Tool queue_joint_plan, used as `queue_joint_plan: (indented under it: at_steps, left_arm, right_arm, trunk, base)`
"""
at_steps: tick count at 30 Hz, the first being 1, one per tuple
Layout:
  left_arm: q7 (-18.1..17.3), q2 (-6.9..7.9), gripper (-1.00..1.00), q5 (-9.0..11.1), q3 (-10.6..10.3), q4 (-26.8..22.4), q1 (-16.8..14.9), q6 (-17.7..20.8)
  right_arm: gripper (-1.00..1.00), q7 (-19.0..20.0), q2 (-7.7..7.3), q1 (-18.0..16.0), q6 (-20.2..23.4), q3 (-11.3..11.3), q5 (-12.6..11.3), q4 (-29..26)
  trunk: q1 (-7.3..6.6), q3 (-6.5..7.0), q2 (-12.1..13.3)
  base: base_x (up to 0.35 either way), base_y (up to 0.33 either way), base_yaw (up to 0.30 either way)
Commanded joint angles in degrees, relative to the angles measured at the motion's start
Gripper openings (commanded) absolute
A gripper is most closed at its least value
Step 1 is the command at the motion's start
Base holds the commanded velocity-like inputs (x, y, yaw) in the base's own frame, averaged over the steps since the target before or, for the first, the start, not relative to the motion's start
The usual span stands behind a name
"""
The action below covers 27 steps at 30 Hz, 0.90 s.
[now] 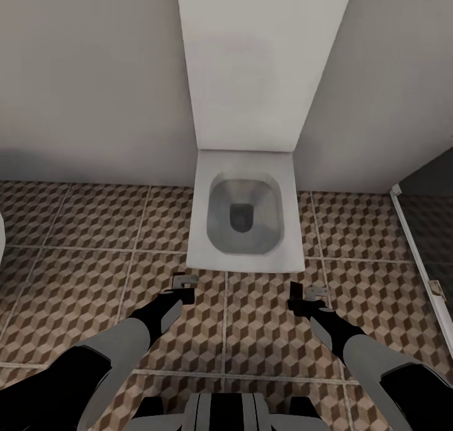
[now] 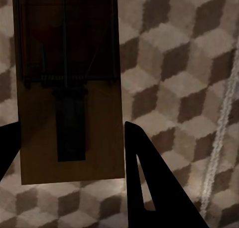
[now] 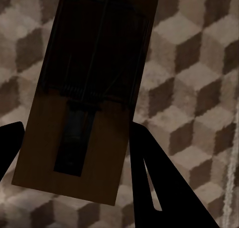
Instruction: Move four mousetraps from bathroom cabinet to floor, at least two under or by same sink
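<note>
Each of my grippers holds one mousetrap over the bathroom floor [image 1: 82, 274], in front of a toilet. My left gripper [image 1: 183, 287] is shut on a tan wooden mousetrap [image 2: 69, 88] with dark metal parts, gripped by its long sides between the black fingers [image 2: 149, 188]. My right gripper [image 1: 307, 294] is shut the same way on a second, darker-looking mousetrap [image 3: 89, 98]. In the head view both traps show as small grey pieces at the fingertips, the left one [image 1: 184, 281] and the right one [image 1: 316, 290]. The cabinet and the sink are out of view.
A white wall-hung toilet [image 1: 245, 217] with its tall white panel [image 1: 251, 60] stands straight ahead against the grey wall. A white-framed glass partition [image 1: 418, 248] runs along the right. A white edge [image 1: 2, 236] shows at the far left. Tiled floor lies open on both sides.
</note>
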Motion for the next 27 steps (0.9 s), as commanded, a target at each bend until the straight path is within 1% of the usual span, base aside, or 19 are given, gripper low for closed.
queue_joint_plan:
  at_steps: [1,6,27]
  left_arm:
    - [0.4,0.02,-1.0,0.4,-0.5,-0.1,0.0,0.3]
    - [0.5,0.02,-1.0,0.3,-0.5,-0.1,0.0,0.3]
    - [0.5,0.11,-1.0,0.3,-0.4,-0.1,0.0,0.4]
  right_arm:
    - [-1.0,-0.2,-0.04,0.0,0.2,0.5,-0.7,-0.1]
    - [-1.0,-0.2,-0.04,0.0,0.2,0.5,-0.6,-0.1]
    - [-1.0,-0.2,-0.04,0.0,0.2,0.6,-0.5,-0.1]
  trunk:
    - [0.0,-0.02,0.0]
    - [0.0,-0.02,0.0]
    - [4.61,-3.79,-8.4]
  base:
    - [0.0,0.0,0.0]
    - [0.0,0.0,0.0]
    - [0.0,0.0,0.0]
